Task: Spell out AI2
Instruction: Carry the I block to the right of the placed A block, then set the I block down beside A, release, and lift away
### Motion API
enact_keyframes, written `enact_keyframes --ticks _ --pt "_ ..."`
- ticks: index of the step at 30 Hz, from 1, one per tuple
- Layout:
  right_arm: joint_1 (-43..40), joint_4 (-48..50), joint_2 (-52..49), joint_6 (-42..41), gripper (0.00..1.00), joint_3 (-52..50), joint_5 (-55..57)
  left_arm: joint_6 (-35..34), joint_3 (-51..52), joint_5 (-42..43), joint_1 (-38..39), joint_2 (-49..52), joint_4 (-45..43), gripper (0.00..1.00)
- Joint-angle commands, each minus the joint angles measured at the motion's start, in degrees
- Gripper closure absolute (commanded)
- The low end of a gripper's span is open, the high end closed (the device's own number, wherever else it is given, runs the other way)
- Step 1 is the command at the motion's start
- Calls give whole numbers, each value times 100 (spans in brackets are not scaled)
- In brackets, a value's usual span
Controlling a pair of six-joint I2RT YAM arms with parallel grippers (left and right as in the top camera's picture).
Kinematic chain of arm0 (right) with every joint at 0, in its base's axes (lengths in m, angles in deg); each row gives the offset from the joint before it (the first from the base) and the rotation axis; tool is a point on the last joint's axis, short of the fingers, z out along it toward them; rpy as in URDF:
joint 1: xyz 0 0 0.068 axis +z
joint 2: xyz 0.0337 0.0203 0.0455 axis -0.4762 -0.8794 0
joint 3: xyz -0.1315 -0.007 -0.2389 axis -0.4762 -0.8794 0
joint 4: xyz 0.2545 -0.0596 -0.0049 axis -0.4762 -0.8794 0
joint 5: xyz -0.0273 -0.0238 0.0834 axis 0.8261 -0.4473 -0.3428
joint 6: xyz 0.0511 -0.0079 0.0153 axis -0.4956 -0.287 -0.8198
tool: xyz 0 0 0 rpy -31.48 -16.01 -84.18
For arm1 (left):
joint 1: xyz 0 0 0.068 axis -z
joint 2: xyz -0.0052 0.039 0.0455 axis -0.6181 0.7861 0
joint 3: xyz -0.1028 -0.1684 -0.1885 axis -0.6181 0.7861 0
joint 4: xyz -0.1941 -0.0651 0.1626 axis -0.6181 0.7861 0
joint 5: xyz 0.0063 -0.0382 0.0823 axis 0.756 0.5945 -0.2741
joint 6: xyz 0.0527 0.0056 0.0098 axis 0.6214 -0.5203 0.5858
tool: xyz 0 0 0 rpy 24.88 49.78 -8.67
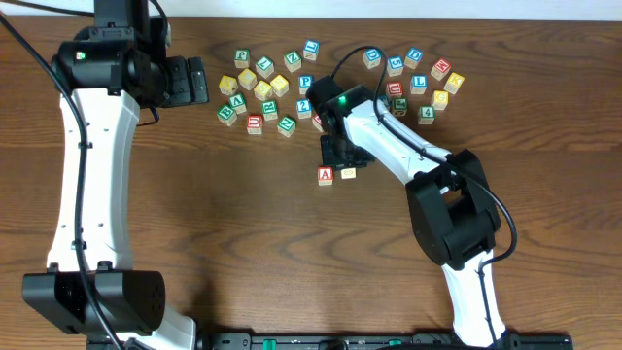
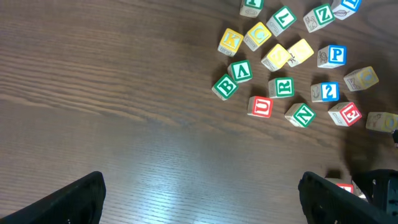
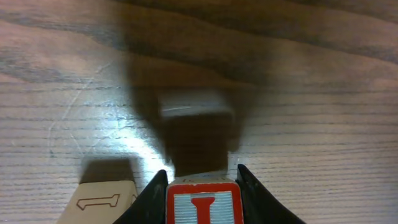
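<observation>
The red I block [image 3: 204, 208] is sitting between the fingers of the right gripper [image 3: 202, 177], which is grasping it by both sides. It is just right of the red A block [image 1: 326, 176] on the near, bare stretch of table [image 1: 243, 243]. Placing the I looks to be the step underway. Next comes letting go, lifting clear, and fetching the blue 2 block [image 1: 303, 107] from among the far blocks [image 1: 264, 89].

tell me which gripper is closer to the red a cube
Right. The right gripper sits just beside the red A cube, straddling the red I cube. The left gripper hangs far away, left of the cube pile.
</observation>
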Motion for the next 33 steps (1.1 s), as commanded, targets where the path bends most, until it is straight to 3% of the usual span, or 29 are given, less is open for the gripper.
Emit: enact_keyframes --ticks 1,14,26,30,33 --pt "35 4 -39 -76 66 -42 87 -52 2 7 -13 15 -13 2" --pt "13 -151 33 57 64 -17 -210 -52 2 7 -15 15 -26 2" --pt "-391 -398 815 166 63 105 -199 -52 2 7 -13 15 -26 2" --pt "-466 -846 964 385 70 105 -455 -52 2 7 -13 15 -28 2" --pt "-450 -1141 927 560 81 66 -776 -52 2 7 -13 15 -39 2"
